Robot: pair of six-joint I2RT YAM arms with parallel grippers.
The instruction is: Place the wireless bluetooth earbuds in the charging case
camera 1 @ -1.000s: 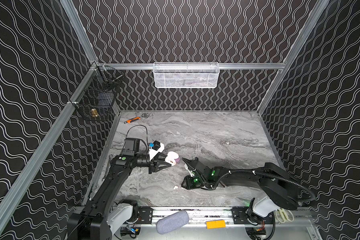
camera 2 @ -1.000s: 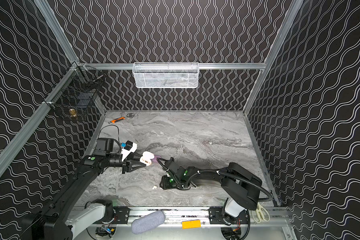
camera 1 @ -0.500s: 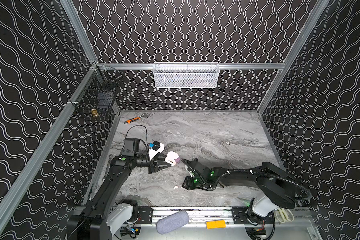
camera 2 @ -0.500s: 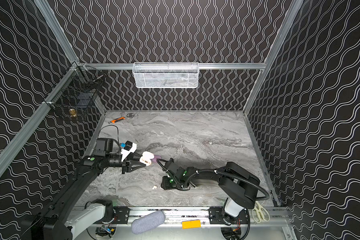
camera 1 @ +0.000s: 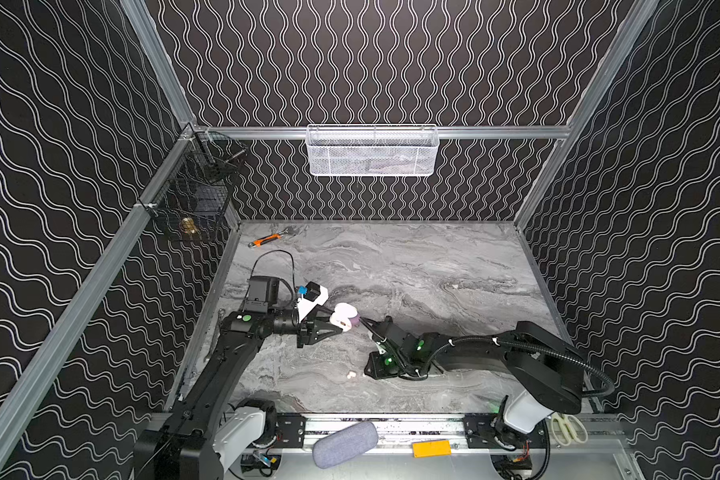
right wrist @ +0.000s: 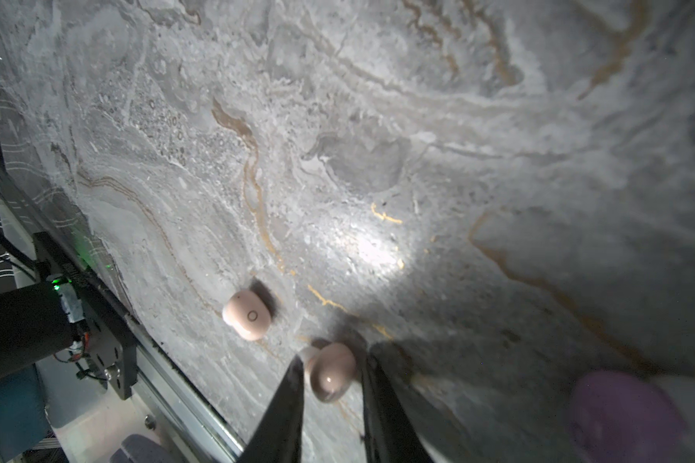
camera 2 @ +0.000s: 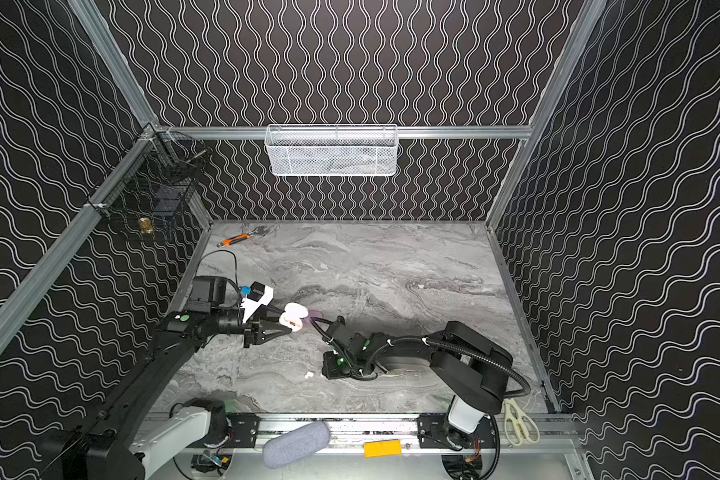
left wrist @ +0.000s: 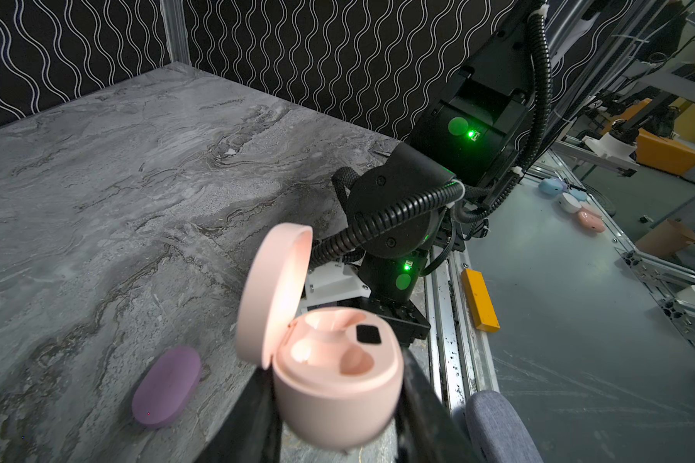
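Observation:
My left gripper (left wrist: 338, 417) is shut on the cream-pink charging case (left wrist: 338, 385), held well above the table with its lid hinged open and its wells showing. In both top views it hangs left of centre (camera 1: 344, 313). My right gripper (right wrist: 332, 385) reaches down to the table near the front. A pale earbud (right wrist: 332, 375) lies between its fingers, with a thin gap at one side. A second earbud (right wrist: 247, 316) lies loose on the marble just beyond (camera 1: 351, 375). A shut purple case (left wrist: 167, 385) rests on the table beside the held case.
An orange-handled tool (camera 1: 265, 240) lies at the back left corner. A white mesh basket (camera 1: 373, 151) hangs on the back wall and a black wire basket (camera 1: 196, 195) on the left wall. A grey pouch (camera 1: 344, 442), an orange block (camera 1: 431, 449) and scissors (camera 1: 568, 428) sit on the front rail.
Both arms stay almost where they were. The left gripper still holds the open case, and the right arm has only shifted slightly over the loose earbuds.

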